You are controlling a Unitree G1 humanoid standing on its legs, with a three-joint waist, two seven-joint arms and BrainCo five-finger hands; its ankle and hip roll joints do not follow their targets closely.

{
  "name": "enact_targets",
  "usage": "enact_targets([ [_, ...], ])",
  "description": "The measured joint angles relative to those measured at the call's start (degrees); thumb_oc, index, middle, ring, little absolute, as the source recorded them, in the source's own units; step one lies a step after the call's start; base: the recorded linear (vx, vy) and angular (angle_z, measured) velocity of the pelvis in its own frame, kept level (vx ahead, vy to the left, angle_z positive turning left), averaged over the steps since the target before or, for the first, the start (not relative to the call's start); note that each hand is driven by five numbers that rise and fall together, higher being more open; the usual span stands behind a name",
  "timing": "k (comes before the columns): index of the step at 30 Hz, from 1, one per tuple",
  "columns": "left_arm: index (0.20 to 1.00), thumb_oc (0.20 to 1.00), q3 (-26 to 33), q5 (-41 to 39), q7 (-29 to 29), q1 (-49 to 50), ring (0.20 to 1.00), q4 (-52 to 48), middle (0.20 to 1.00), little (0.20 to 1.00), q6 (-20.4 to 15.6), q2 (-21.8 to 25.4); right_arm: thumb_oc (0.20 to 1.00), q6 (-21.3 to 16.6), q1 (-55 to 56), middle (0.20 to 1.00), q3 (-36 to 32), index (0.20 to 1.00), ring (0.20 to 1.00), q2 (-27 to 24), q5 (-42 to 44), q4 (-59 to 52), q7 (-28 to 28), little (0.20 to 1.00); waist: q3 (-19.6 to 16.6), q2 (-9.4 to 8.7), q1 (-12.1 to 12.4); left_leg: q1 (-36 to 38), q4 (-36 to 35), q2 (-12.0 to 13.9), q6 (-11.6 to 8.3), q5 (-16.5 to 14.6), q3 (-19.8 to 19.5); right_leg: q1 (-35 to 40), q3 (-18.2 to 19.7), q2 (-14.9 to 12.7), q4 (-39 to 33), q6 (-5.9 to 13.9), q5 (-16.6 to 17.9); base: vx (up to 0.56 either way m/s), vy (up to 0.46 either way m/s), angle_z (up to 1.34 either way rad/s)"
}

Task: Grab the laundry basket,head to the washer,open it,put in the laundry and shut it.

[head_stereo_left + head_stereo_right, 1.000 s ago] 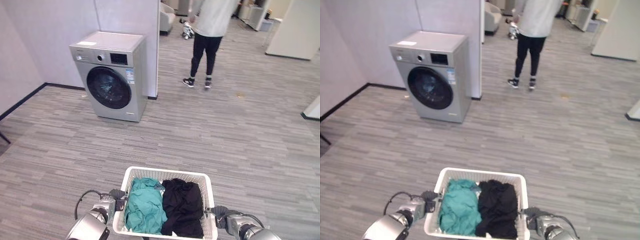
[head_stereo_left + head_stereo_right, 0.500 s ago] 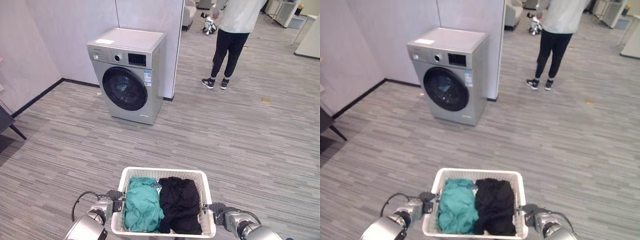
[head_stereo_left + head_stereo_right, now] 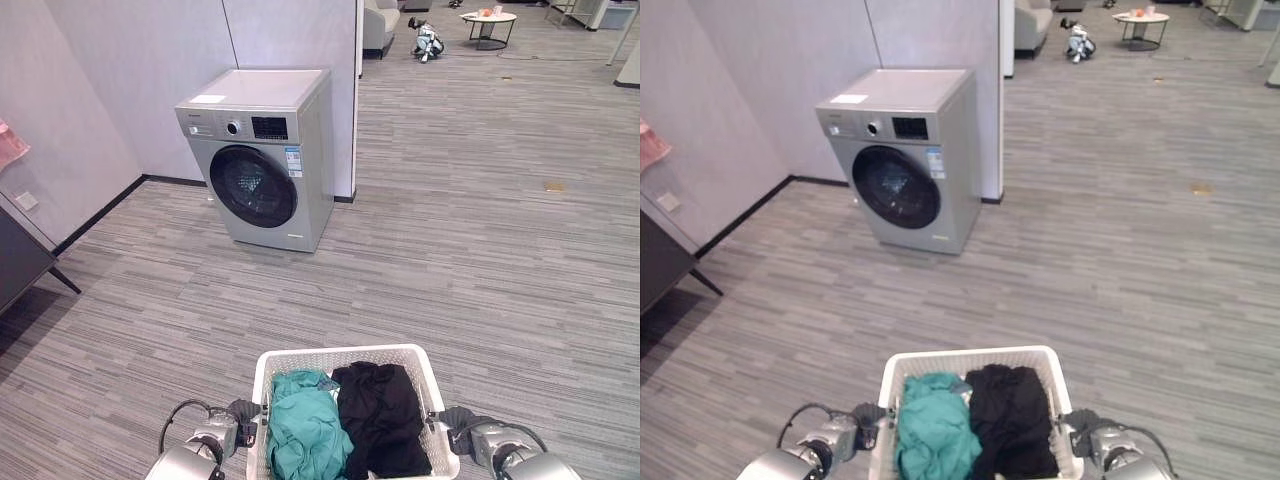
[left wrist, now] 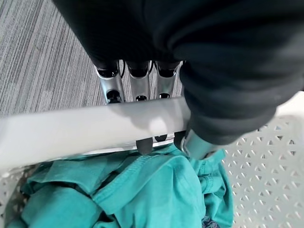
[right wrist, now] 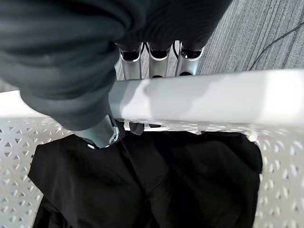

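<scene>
Grey striped flooring runs across an open room, with a pale wall on the left and a partition behind the washer [image 3: 262, 160]. Furthest left, a dark piece of furniture [image 3: 22, 262] is seen against the wall, and the washer stands next, its round door [image 3: 253, 186] closed and facing out, so the opening step is judged not yet begun. Low in the head views the laundry basket [image 3: 352, 357] is carried in front of the body, well apart from the washer, presumably so that it can be walked over to the machine. The left robot hand [image 4: 137, 85] is closed on the basket's left rim, fingers over the outside and thumb hooked inside; beside it the teal garment [image 3: 304, 432] is piled in the left half, and the black garment [image 3: 383, 416] lies in the right half, touching it. The right robot hand [image 5: 152, 59] is clamped on the opposite rim in the same way, a two-sided hold that is judged to keep the load level. Far back on the right a small round table [image 3: 488, 17] and a small object on the floor [image 3: 428, 39] are made out. Both grips are shown closely by the wrist views, where the head views give only the dark wrist covers at the basket's sides; the washer and the room are given by the head views alone.
</scene>
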Motion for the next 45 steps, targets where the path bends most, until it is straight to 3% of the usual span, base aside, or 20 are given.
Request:
enact_targets([
  [3,0.2,0.2,0.02,0.0,-0.02,-0.87,0.2,1.2,0.2,0.2,1.35,0.83,0.2,2.0,-2.94,0.2,4.09,0.2,0.2,0.45,-1.26,-0.68,-0.02,0.2,-0.1,-0.11,0.02,0.75,0.0,0.14,0.02,-0.02,0.42,1.07,0.45,0.42,-0.94,0.12,0.62,0.0,-0.004,-0.07],
  [9,0.2,0.2,-0.71,-0.11,-0.35,-2.26,0.2,1.01,0.2,0.2,1.9,1.68,0.2,2.71,-6.45,0.2,5.15,0.2,0.2,0.55,-2.15,-0.84,0.11,0.2,-0.21,-0.44,1.14,1.31,0.07,0.17,-0.07,-0.11,1.01,1.19,1.15,0.47,-0.86,0.32,0.69,0.01,0.03,-0.06],
  [13,0.2,0.2,-2.3,-4.94,0.75,-12.2,0.2,0.45,0.2,0.2,4.27,3.31,0.2,4.89,-13.82,0.2,5.23,0.2,0.2,-0.19,-0.81,-0.86,-0.12,0.2,-0.39,-1.59,1.57,-0.19,0.29,-0.09,-0.09,0.1,1.5,-0.64,0.99,-0.26,0.54,0.44,0.79,0.01,0.08,0.02],
  [16,0.2,0.2,-5.09,-7.48,2.41,-17.74,0.2,-2.42,0.2,0.2,3.06,4.33,0.2,4.63,-18.54,0.2,5.32,0.2,0.2,-1.52,1.58,-0.79,-1.26,0.2,0.31,-1.64,1.91,-1.65,1.56,-0.48,0.17,0.02,0.16,-1.19,-0.29,-1.0,1.12,0.6,0.91,0.02,0.085,0.22],
  [26,0.2,0.2,-7.37,-7.47,2.41,-17.8,0.2,-0.02,0.2,0.2,3.37,4.29,0.2,4.8,-19.29,0.2,7.56,0.2,0.2,-1.03,3.64,-0.27,-1.28,0.2,2.04,-0.87,2.98,-0.46,1.07,-1.31,1.17,-0.54,-1.12,-0.46,-1.62,-1.95,2.67,1.15,0.35,0.02,0.111,0.07],
  [30,0.2,0.2,-9.32,-7.47,2.42,-20.03,0.2,-0.18,0.2,0.2,3.38,4.36,0.2,4.79,-20.45,0.2,7.57,0.2,0.2,-1.84,3.69,-0.2,-1.24,0.2,4.74,-1.07,2.25,-0.27,1.82,-2.92,2.77,-1.26,-1.37,-2.76,-1.63,-4.41,9.23,2.86,-2.18,0.03,0.168,0.06],
  [32,0.2,0.2,-10.9,-7.47,2.44,-21.81,0.2,-0.2,0.2,0.2,3.43,4.04,0.2,4.82,-20.61,0.2,7.5,0.2,0.2,-2.63,4.66,-0.09,-1.23,0.2,6.7,-0.83,1.99,-0.48,2.5,-2.92,4.32,-1.11,-1.22,-5.07,-2.05,-6.65,15.6,5.07,-3.87,0.05,0.157,0.12],
  [34,0.2,0.2,-11.55,-7.42,2.46,-22.28,0.2,-0.14,0.2,0.2,3.55,4.02,0.2,4.9,-20.53,0.2,7.51,0.2,0.2,-2.27,4.72,1.04,-0.79,0.2,7.35,-1.29,1.26,-0.43,3.92,-3.79,5.9,-2.18,-1.56,-7.53,-2.94,-9.68,24.96,5.36,-6.87,0.05,0.168,0.14],
  [36,0.2,0.2,-12.27,-7.42,2.43,-22.44,0.2,0.03,0.2,0.2,3.74,3.93,0.2,4.88,-20.84,0.2,7.5,0.2,0.2,-2.2,4.87,1.6,-0.6,0.2,7.97,-1.18,1.43,-0.36,4.71,-4.56,6.87,-3.1,-1.46,-8.87,-3.15,-11.75,30.96,6.81,-5.21,0.11,0.149,0.0],
  [38,0.2,0.2,-13.55,-7.39,2.32,-22.46,0.2,0.07,0.2,0.2,3.78,3.52,0.2,4.9,-20.13,0.2,7.52,0.2,0.2,-2.85,5.37,2.0,0.3,0.2,8.49,-1.3,0.19,1.21,4.95,-5.39,7.34,-3.35,-3.12,-12.48,-0.99,-13.35,39.09,8.47,-4.41,0.18,0.046,0.19],
  [39,0.2,0.2,-13.56,-7.38,2.22,-22.4,0.2,0.35,0.2,0.2,3.81,3.19,0.2,4.91,-19.62,0.2,7.51,0.2,0.2,-2.85,5.68,2.08,0.52,0.2,8.62,-1.57,-0.1,2.17,4.67,-5.38,7.36,-3.36,-3.67,-13.62,2.45,-11.13,41.81,9.14,-6.31,0.19,-0.014,0.35],
  [40,0.2,0.2,-13.54,-7.32,2.18,-22.53,0.2,1.16,0.2,0.2,3.82,3.04,0.2,4.95,-19.45,0.2,7.51,0.2,0.2,-2.66,5.74,2.25,0.69,0.2,8.52,-1.53,-0.73,2.41,4.64,-4.65,7.43,-3.72,-4.56,-13.38,4.67,-8.15,38.57,8.0,-8.37,0.11,-0.034,0.4],
  [43,0.2,0.2,-13.6,-7.26,2.11,-22.65,0.2,1.36,0.2,0.2,3.85,2.62,0.2,4.95,-19.93,0.2,7.43,0.2,0.2,-3.18,5.75,2.23,0.39,0.2,8.41,-2.28,-1.08,2.47,4.09,-5.3,6.69,-3.92,-4.28,-13.33,-3.79,-8.96,19.11,6.53,-6.83,0.33,-0.122,0.1],
  [44,0.2,0.2,-13.56,-7.18,2.11,-22.76,0.2,1.7,0.2,0.2,3.76,2.26,0.2,4.78,-19.37,0.2,6.16,0.2,0.2,-3.37,5.75,2.13,0.43,0.2,8.33,-2.29,-1.14,2.34,4.5,-5.41,5.6,-5.68,-4.89,-14.11,-4.42,-9.49,14.85,7.75,-4.64,0.36,-0.115,0.15],
  [45,0.2,0.2,-13.43,-6.74,2.09,-22.78,0.2,2.22,0.2,0.2,3.8,1.89,0.2,4.89,-18.57,0.2,5.83,0.2,0.2,-2.95,5.74,2.55,0.37,0.2,8.31,-2.19,-1.29,2.34,6.19,-5.53,5.41,-6.83,-5.63,-13.74,-4.89,-10.14,1.75,9.78,-0.1,0.36,-0.106,0.18],
])
